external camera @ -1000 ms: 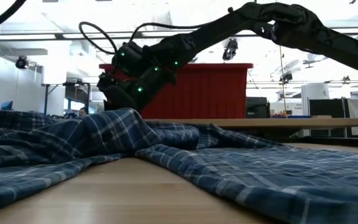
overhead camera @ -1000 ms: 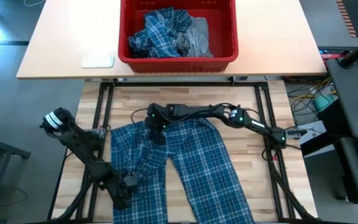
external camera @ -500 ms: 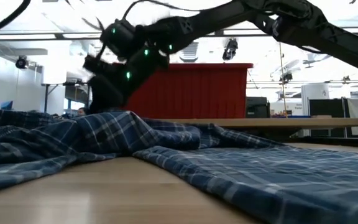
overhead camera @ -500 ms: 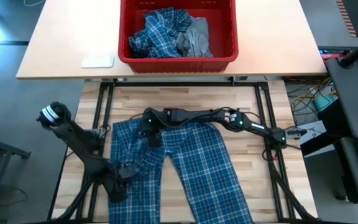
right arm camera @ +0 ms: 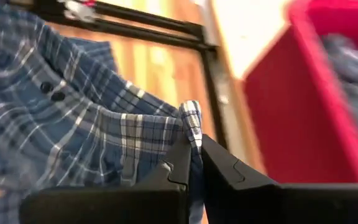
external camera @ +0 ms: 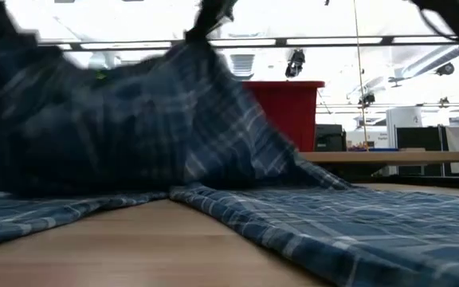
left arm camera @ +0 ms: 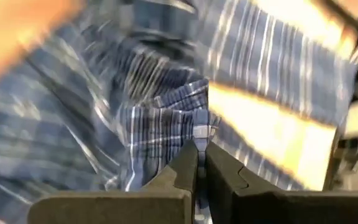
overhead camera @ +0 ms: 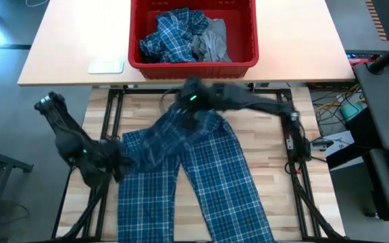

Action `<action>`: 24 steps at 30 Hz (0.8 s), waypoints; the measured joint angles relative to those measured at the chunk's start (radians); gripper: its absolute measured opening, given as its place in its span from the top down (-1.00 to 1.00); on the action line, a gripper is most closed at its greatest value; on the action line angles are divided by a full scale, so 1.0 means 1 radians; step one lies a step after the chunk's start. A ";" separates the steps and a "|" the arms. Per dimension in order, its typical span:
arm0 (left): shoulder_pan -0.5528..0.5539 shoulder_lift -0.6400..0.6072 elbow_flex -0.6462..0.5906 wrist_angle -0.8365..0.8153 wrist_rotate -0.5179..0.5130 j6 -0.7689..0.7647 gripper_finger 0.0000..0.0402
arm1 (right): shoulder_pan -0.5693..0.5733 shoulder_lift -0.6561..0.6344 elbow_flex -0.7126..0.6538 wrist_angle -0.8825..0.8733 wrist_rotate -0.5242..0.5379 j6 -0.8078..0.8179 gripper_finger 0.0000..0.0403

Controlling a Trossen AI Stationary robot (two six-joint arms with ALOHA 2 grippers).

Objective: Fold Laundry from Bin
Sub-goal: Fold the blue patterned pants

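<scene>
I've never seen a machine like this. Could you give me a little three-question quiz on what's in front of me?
1. True or false: the red bin is empty.
2. What does the right gripper pinch: A) a towel, B) the plaid garment, C) nothing?
3. What is the left gripper shut on?

Key: 1. False, it holds plaid and grey clothes. 2. B. 3. The same plaid garment, at its left edge.

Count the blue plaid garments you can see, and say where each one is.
2. One plaid garment is spread on the wooden table; another plaid garment sits in the red bin. More may be buried there.
</scene>
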 joint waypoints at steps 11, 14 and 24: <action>0.000 -0.177 0.256 -0.120 -0.116 0.214 1.00 | -0.041 -0.325 -0.101 -0.372 -0.314 0.249 0.94; 0.000 -0.173 0.273 0.081 0.059 0.322 1.00 | 0.010 -0.402 -0.142 -0.347 -0.488 0.340 0.94; 0.023 -0.209 0.238 -0.053 -0.231 0.315 1.00 | 0.040 -0.534 -0.445 -0.129 -0.451 0.377 0.94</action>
